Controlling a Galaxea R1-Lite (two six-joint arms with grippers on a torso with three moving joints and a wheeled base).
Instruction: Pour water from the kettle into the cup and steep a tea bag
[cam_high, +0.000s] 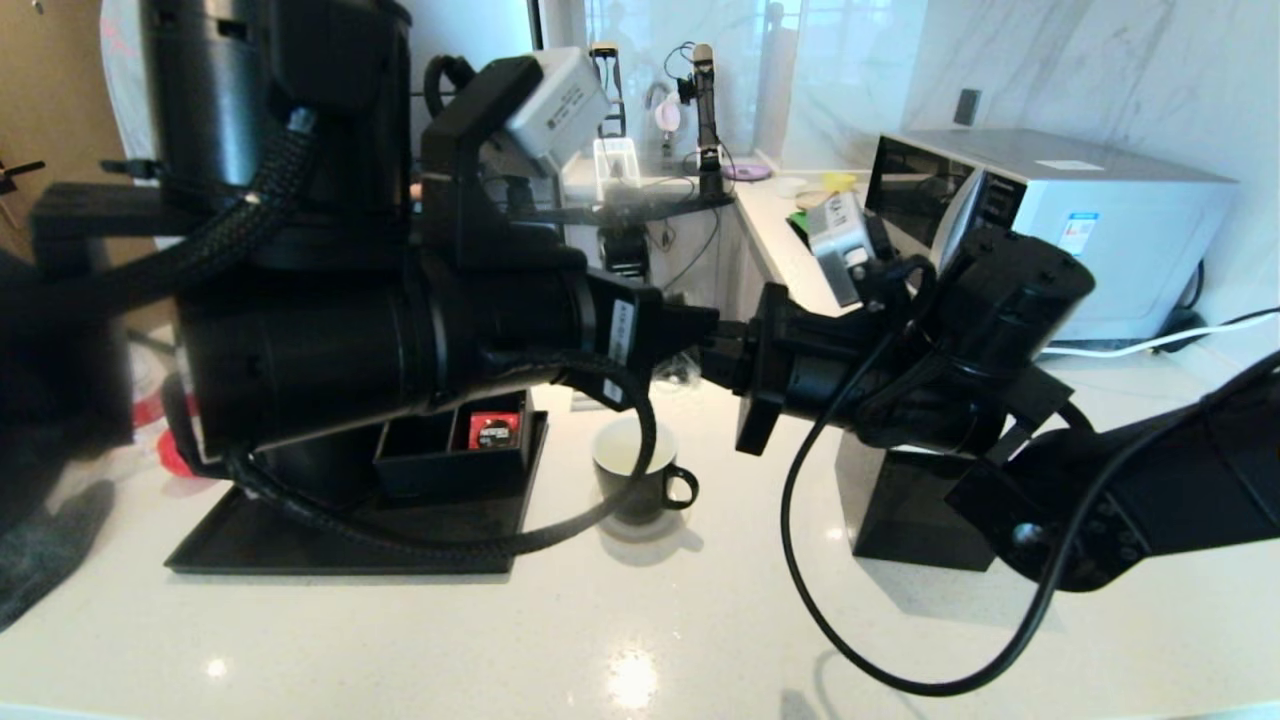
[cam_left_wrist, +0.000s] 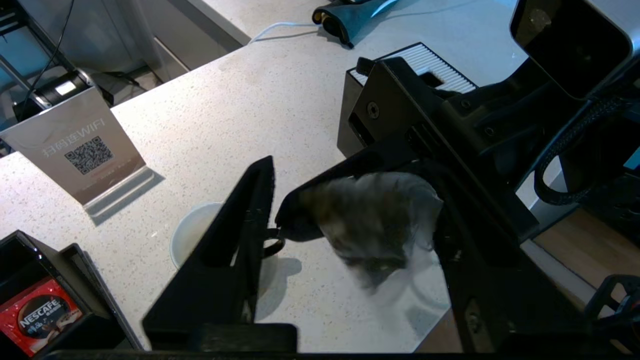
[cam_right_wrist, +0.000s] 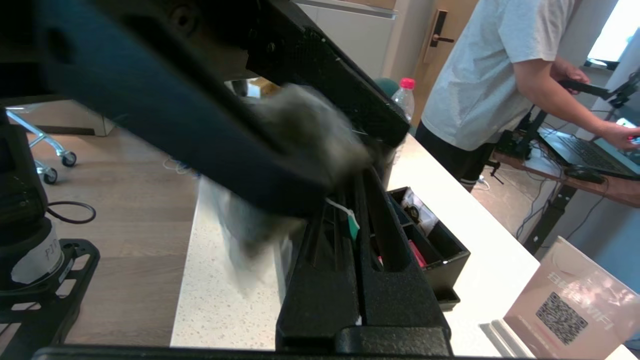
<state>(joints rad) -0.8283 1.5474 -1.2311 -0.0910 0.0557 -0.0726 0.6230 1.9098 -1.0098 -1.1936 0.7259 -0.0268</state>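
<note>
The cup (cam_high: 630, 455), a small black mug with a white inside, stands on the white counter just right of the tray. I cannot tell whether water is in it. Above it my two grippers meet. My right gripper (cam_right_wrist: 357, 197) is shut on the tea bag's white string beside the green tag (cam_right_wrist: 353, 227). The tea bag (cam_left_wrist: 370, 220) swings blurred below it, between the wide-apart fingers (cam_left_wrist: 240, 240) of my open left gripper (cam_left_wrist: 360, 182). In the left wrist view the cup (cam_left_wrist: 192, 235) lies partly behind one finger. My left arm hides the kettle.
A black organizer box (cam_high: 460, 440) with red Nescafé sachets sits on a black tray (cam_high: 300, 540) left of the cup. A black block (cam_high: 910, 510) stands to its right, a QR sign (cam_left_wrist: 80, 150) behind. A microwave (cam_high: 1050, 210) fills the back right. A person (cam_right_wrist: 490, 65) stands beyond the counter.
</note>
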